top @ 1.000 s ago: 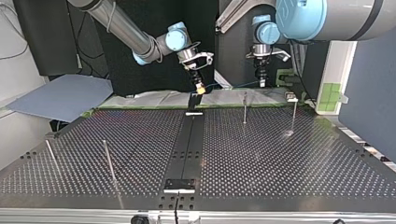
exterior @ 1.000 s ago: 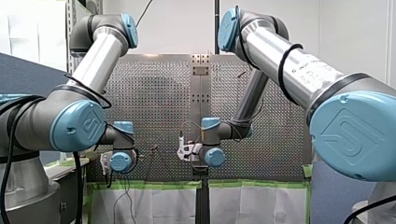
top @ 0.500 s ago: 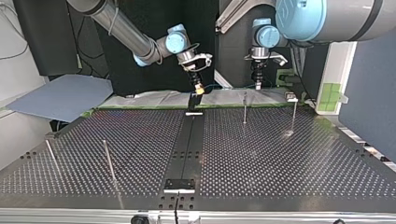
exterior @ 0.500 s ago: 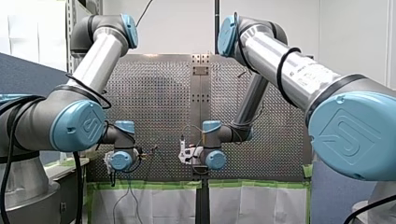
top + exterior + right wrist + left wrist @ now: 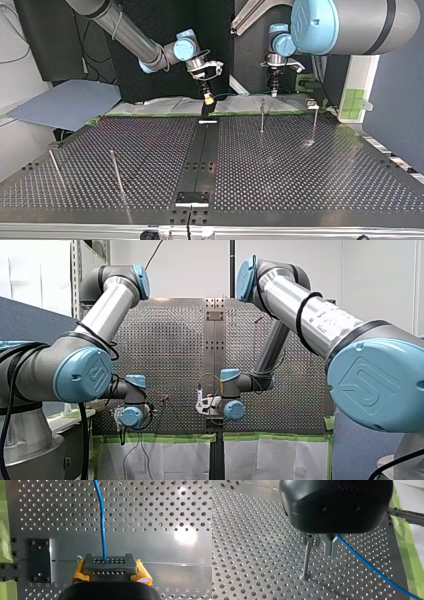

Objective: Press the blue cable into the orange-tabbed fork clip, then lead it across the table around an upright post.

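Cable point(image 5: 102, 530) is clamped by left gripper point(image 5: 321, 543) and right gripper point(image 5: 109, 567) (clip unseen); seating apparently pending, so next find clip and press down.

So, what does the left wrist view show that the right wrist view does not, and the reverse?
Only the left wrist view shows an upright post beside my left gripper. Only the right wrist view shows a black plate on the table and my right gripper with its yellow pads. Both show the blue cable held by the gripper, the table's holes and green tape.
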You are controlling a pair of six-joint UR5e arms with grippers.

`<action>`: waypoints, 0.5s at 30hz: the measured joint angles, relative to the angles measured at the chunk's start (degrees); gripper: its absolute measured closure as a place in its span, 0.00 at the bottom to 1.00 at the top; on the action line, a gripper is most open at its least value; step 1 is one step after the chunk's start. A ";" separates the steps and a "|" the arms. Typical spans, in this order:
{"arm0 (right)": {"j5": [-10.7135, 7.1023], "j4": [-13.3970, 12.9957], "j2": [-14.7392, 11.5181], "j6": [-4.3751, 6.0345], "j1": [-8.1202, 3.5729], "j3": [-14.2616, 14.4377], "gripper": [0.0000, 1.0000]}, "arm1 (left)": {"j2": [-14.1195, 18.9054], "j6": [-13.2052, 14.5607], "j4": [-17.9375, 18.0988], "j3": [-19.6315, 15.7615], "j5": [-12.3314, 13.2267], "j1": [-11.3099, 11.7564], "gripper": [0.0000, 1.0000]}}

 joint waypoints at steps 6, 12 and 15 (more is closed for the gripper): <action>-0.05 -0.14 0.01 -0.20 -0.12 -0.15 1.00 | -0.04 -0.71 -0.14 1.01 0.00 0.10 1.00; -0.51 -0.28 0.03 -0.46 -0.05 -0.23 1.00 | -0.05 -1.28 -0.44 2.17 -0.01 0.33 1.00; -0.64 -0.11 0.03 -0.52 -0.09 -0.35 1.00 | -0.05 -1.29 -1.44 3.17 0.00 0.46 1.00</action>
